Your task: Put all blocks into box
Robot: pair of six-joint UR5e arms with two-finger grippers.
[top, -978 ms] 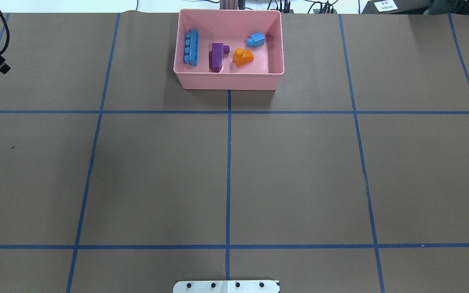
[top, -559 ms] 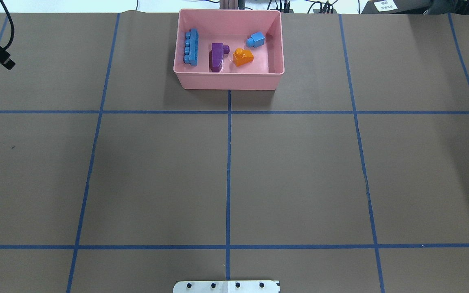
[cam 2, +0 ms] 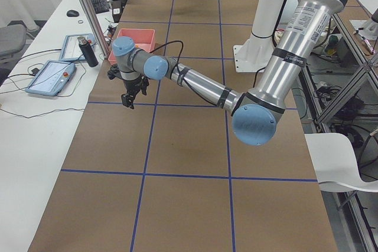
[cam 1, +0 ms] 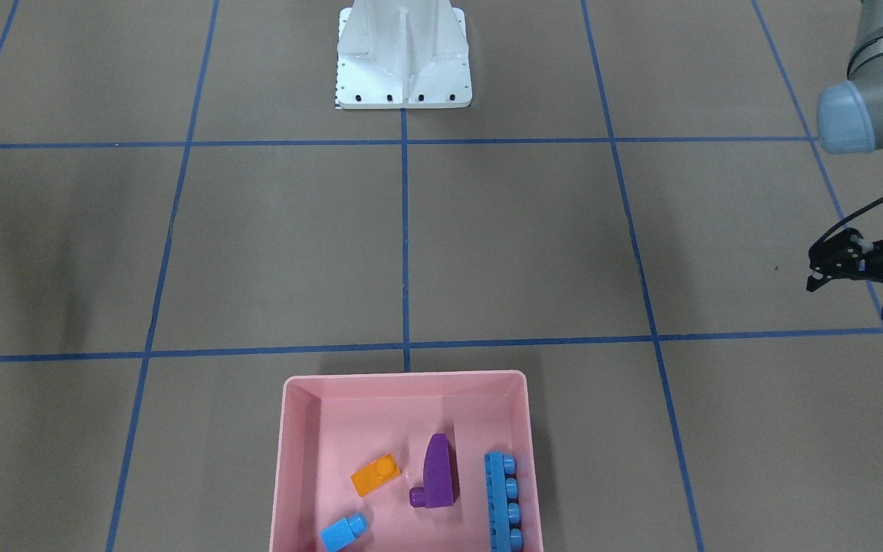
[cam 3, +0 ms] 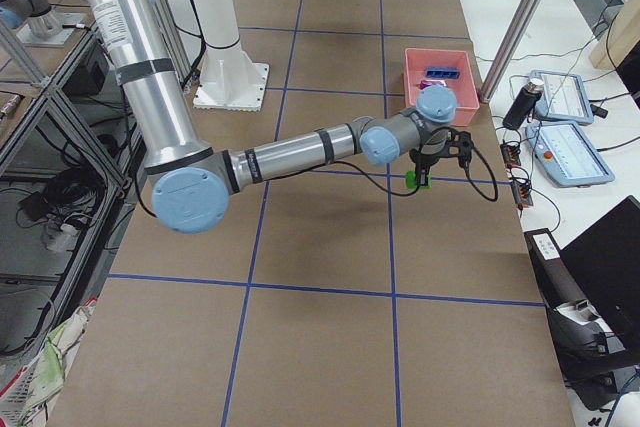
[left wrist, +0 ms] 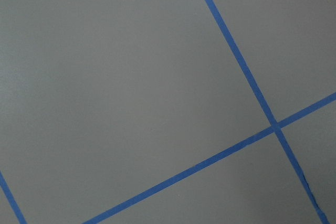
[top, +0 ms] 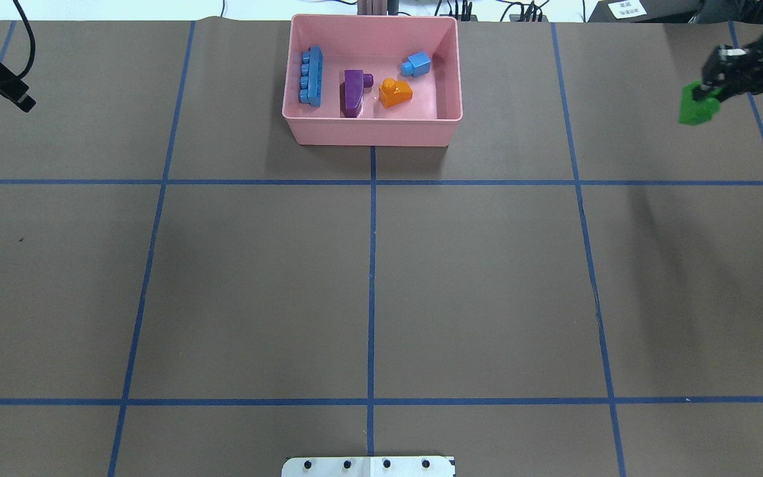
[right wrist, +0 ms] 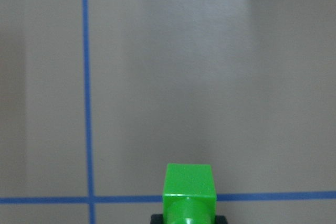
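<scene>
The right gripper [top: 707, 95] holds the green block [top: 694, 111] pinched over the table, well to the right of the pink box [top: 371, 132]. I think it should pass clear over the rim and release inside the box. The left gripper [top: 19, 99] has its fingers wide open. There are five blocks: one held and four inside the one box, namely the purple block [top: 353, 93], orange block [top: 395, 93], long blue block [top: 311, 76] and small blue block [top: 416, 64].

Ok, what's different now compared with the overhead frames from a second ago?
The right gripper has come into the overhead view at its right edge, shut on the green block, to the right of the box; neither showed before. The left gripper has drifted slightly rightward at the left edge. The long blue block, purple block, orange block and small blue block lie in the box unchanged.
</scene>
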